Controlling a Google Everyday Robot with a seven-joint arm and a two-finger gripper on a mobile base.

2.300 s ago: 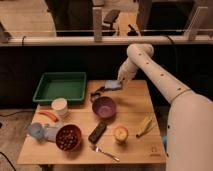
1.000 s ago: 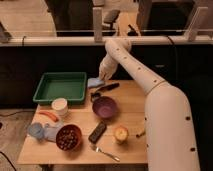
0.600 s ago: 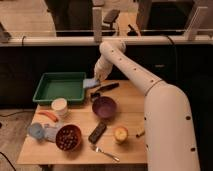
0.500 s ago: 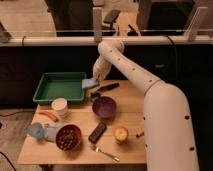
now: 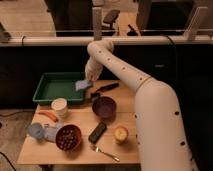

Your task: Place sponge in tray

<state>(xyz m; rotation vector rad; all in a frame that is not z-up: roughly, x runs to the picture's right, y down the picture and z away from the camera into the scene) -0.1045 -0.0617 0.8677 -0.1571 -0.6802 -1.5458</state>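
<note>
The green tray (image 5: 52,87) sits at the back left of the wooden table. My gripper (image 5: 90,78) hangs over the tray's right end, at the end of the long white arm that reaches in from the right. The small light-blue sponge (image 5: 82,85) is right below the gripper, at the tray's right wall, tilted. The sponge hangs from the gripper.
A purple bowl (image 5: 104,106) stands right of the tray, with a black brush (image 5: 105,89) behind it. A white cup (image 5: 59,106), a carrot (image 5: 48,116), a light-blue cup (image 5: 36,131), a bowl of red fruit (image 5: 68,137), a black bar (image 5: 97,132), an apple (image 5: 120,134) and a fork (image 5: 105,152) lie in front.
The arm has swung left from the table's right side, carrying the sponge from beside the purple bowl to the tray's right end.
</note>
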